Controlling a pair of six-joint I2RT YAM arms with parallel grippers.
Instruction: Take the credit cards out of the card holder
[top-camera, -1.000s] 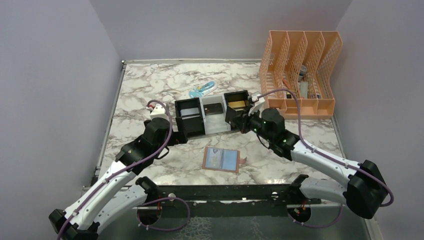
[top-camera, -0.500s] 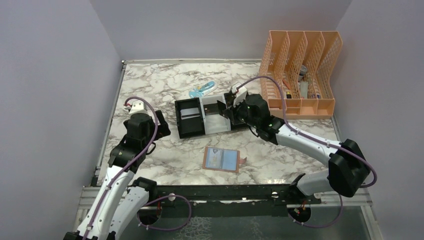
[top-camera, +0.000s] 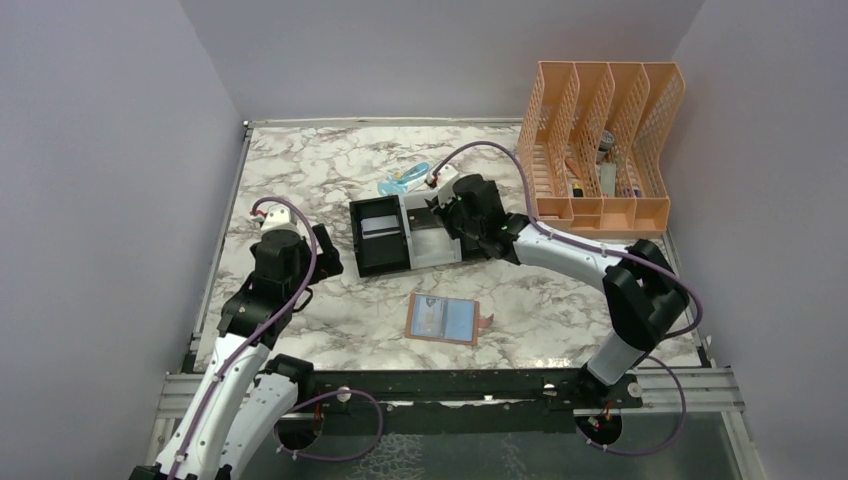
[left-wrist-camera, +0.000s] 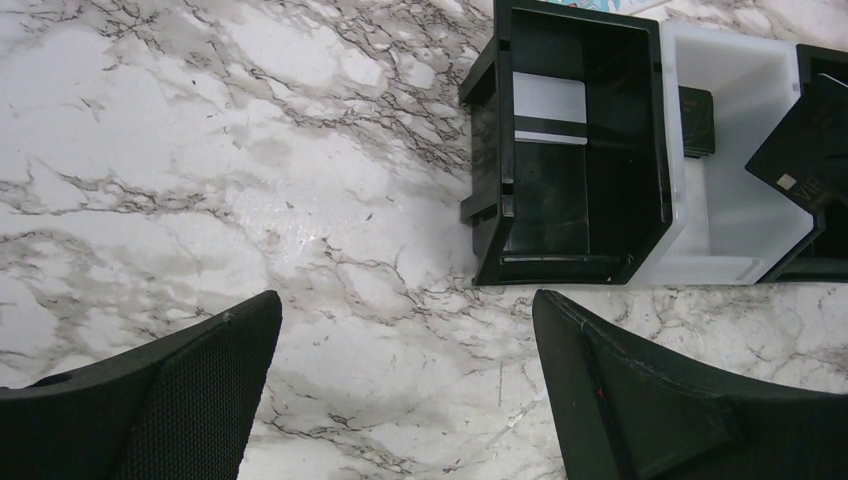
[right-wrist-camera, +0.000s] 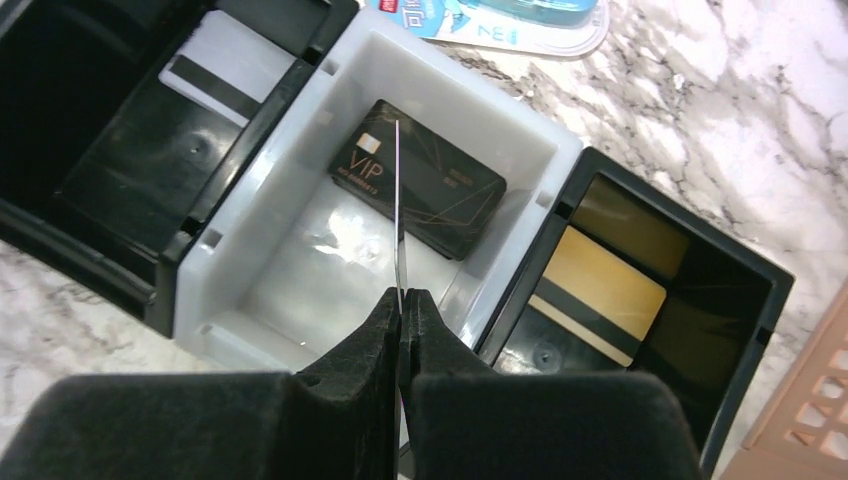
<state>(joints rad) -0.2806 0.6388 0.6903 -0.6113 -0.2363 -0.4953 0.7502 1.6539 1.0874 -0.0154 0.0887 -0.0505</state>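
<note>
A marble-patterned desk (left-wrist-camera: 200, 150) seen from above, with two robot arms reaching in from the near edge. The right hand (right-wrist-camera: 402, 318) is pinched tight on a thin dark card (left-wrist-camera: 806, 150), held on edge over the white middle compartment of a three-part tray (right-wrist-camera: 310, 275). From the wrist camera the card shows only as a fine line running out from between the fingertips.

More cards lie in the tray, in all three compartments. A small stack of black VIP cards (right-wrist-camera: 418, 178) lies flat in the white middle, a silvery card (right-wrist-camera: 222, 62) with a dark stripe is in the left black section, and a gold card (right-wrist-camera: 597, 295) with a dark stripe is in the right black section.

The card holder (top-camera: 443, 319) lies open and flat on the desk just in front of the tray, apart from both arms — its pale blue-grey inside faces up.

The left hand (left-wrist-camera: 405, 390) is spread wide and holds nothing, hanging over bare desk to the left of the tray.

An orange file rack (top-camera: 600, 140) stands at the far right, and a blue packet (top-camera: 405, 180) lies just behind the tray.
</note>
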